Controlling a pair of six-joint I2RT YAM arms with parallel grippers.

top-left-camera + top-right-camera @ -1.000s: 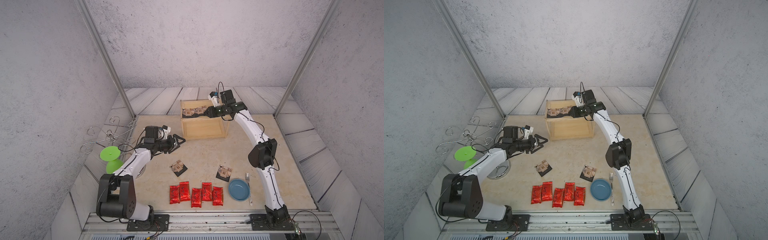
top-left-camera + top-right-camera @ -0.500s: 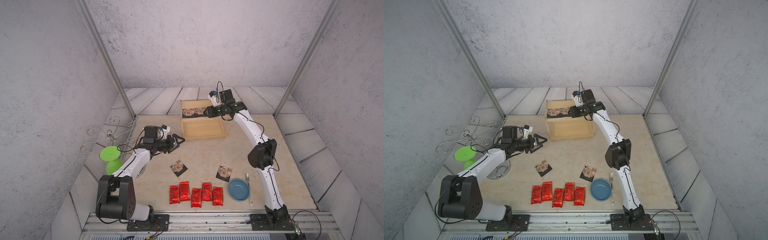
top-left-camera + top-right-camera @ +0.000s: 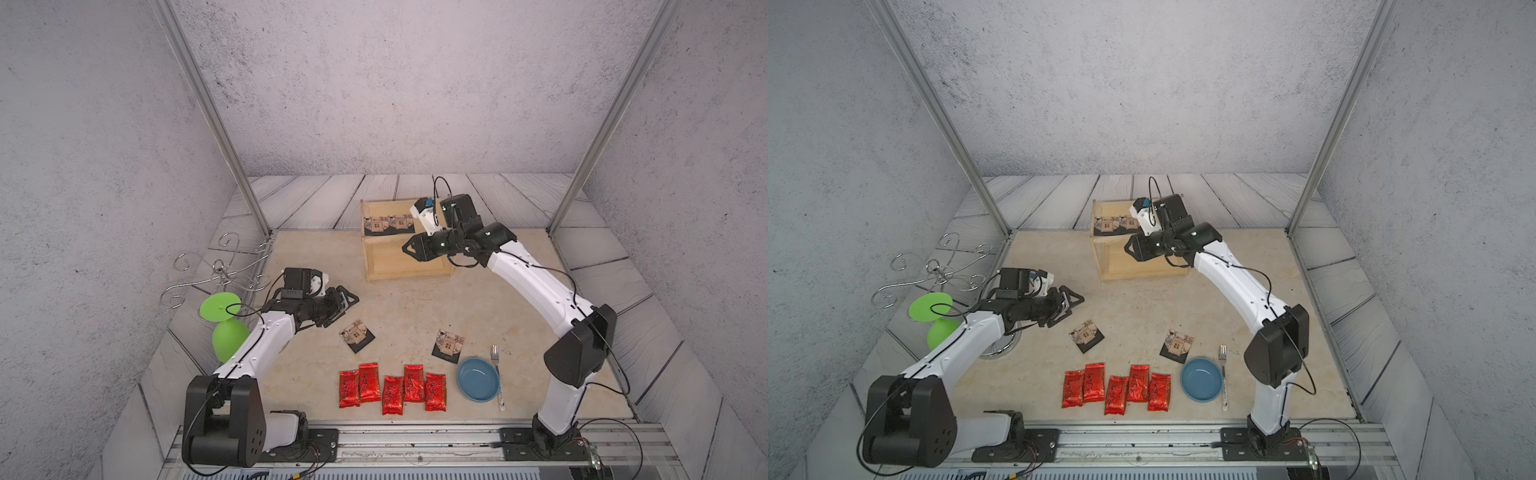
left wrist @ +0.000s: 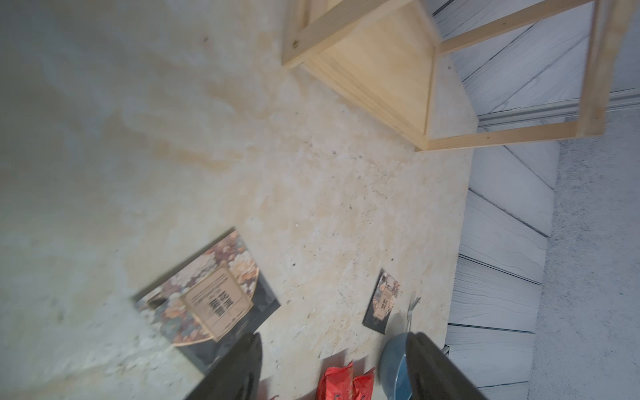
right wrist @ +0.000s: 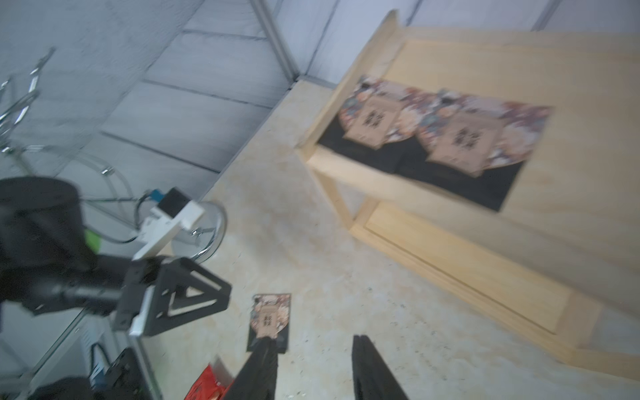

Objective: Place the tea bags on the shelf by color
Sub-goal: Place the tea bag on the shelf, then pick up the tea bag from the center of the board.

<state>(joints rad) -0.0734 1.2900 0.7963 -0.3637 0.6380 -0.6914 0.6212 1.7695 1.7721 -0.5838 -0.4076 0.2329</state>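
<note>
Beige mottled tabletop (image 3: 415, 299) carried everything we saw. At its far middle stood the shelf (image 3: 405, 266), and on the left part of its top tier two black tea bags (image 3: 376, 224) lay flat, side by side and edge to edge, their printed houses upright toward the camera. Just in front of that tier hung the right gripper (image 3: 409, 249), pointing left, its jaws parted with nothing between them in the wrist view. We found the left gripper (image 3: 348, 301) spread wide and holding nothing, above the tabletop near a black tea bag (image 3: 356, 336) turned corner-forward. Another black tea bag (image 3: 448, 345) lay slightly askew just beside a blue bowl (image 3: 460, 374), with a fork (image 3: 497, 376) along the bowl's right side. Five red tea bags (image 3: 392, 395) formed a row near the front edge, their long axes running front to back.
</note>
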